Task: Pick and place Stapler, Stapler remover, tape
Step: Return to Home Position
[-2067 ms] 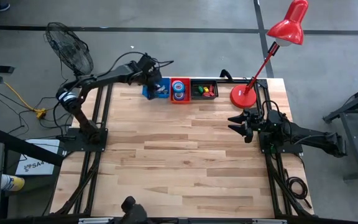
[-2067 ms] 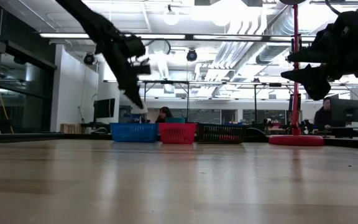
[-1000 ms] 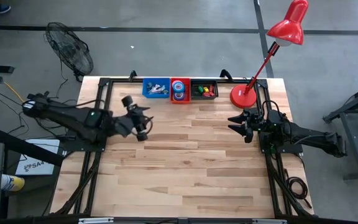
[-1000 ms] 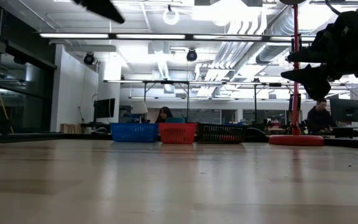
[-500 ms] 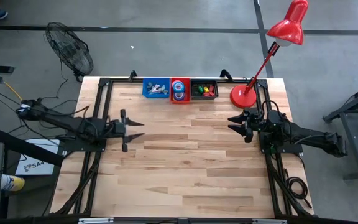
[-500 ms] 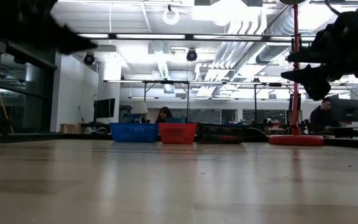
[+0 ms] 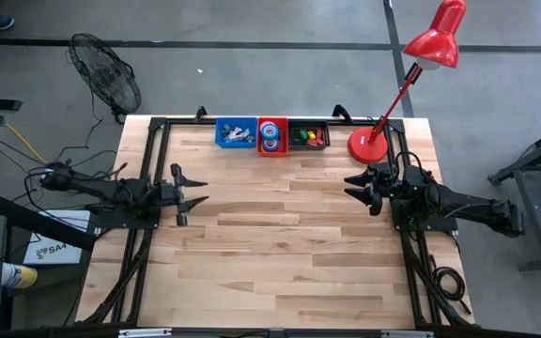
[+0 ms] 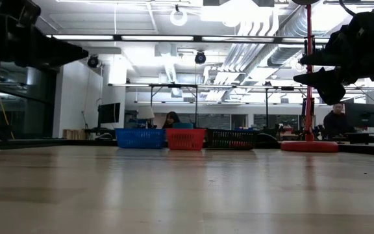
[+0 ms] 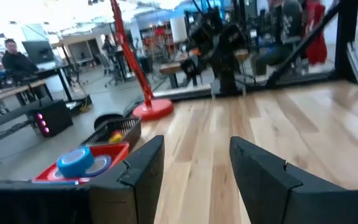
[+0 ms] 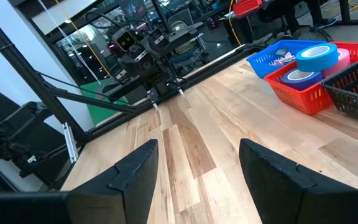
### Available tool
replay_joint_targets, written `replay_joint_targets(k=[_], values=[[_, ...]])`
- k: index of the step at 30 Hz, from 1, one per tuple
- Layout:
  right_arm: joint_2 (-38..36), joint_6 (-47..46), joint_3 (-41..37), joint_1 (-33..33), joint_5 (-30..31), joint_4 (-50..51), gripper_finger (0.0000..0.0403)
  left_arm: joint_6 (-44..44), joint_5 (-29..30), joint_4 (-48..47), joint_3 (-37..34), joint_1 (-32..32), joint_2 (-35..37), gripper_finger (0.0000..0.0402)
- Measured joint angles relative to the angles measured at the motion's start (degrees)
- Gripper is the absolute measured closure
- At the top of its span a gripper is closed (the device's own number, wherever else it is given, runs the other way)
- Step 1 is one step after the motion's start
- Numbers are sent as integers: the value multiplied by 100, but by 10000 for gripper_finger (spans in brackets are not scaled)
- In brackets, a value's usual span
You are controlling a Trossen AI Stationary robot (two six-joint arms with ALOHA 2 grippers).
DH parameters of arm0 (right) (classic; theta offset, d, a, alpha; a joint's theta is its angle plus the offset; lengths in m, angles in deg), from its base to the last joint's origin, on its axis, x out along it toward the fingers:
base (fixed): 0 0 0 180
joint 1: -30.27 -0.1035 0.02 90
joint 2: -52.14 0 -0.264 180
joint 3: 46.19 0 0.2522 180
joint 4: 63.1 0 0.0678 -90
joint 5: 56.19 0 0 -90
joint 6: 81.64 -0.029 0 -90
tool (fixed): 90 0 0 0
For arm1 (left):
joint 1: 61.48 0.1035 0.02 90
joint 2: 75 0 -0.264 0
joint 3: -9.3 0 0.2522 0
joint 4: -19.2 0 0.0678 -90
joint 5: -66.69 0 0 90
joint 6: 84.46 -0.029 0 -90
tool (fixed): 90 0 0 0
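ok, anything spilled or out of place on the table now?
Nothing stands out. The blue basket, red basket and black basket sit in a straight row at the far edge, contents inside. The left gripper and right gripper wait at either side, fingers open, empty.

Overhead and table-level cameras share the red basket (image 8: 186,139).

Left arm (image 7: 111,191) is raised and nearly level, the left gripper (image 7: 193,191) pointing inward, fingers spread apart with nothing between them. Opposite, the right arm (image 7: 458,208) sits folded, the right gripper (image 7: 348,186) raised and facing its counterpart, fingers likewise parted and empty.
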Motion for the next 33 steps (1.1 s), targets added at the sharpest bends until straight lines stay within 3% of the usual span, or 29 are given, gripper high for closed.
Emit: replay_joint_targets(k=[8, 33], values=[[0, 0, 0, -1, -1, 1, 187, 1, -14, -588, 23, -4, 138, 222], [0, 0, 0, -1, -1, 1, 187, 1, -14, -590, 13, -4, 138, 222]])
